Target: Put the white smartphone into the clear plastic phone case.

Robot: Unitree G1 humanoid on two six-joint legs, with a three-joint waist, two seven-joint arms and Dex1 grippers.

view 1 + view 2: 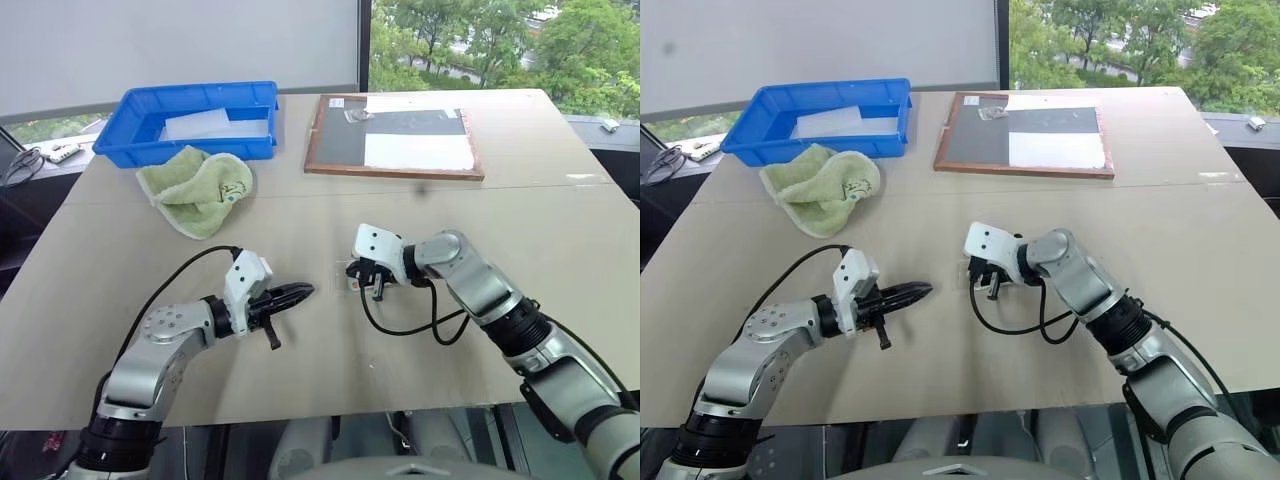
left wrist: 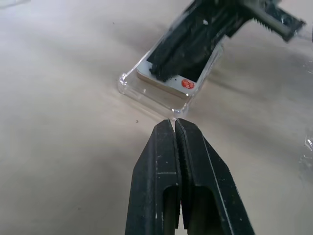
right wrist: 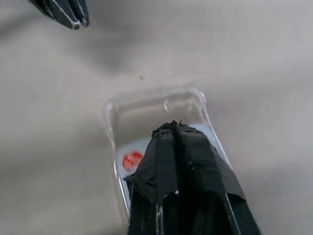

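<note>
The clear plastic phone case (image 2: 131, 86) lies flat on the tan table (image 1: 300, 380), near the middle. The white smartphone (image 2: 172, 84) rests inside it, its white end with a round red sticker showing while the far end of the case is bare. My right gripper (image 3: 171, 128) is shut, and its joined black fingertips press down on top of the phone, hiding most of the screen. My left gripper (image 2: 174, 122) is shut too. It hovers low over the table with its tip just short of the case's near corner, holding nothing.
A blue bin (image 1: 130, 140) holding a white translucent sheet stands at the back left, with a green towel (image 1: 195, 190) in front of it. A wood-framed board (image 1: 395, 140) lies at the back centre. My right arm's black cable (image 1: 400, 328) loops over the table.
</note>
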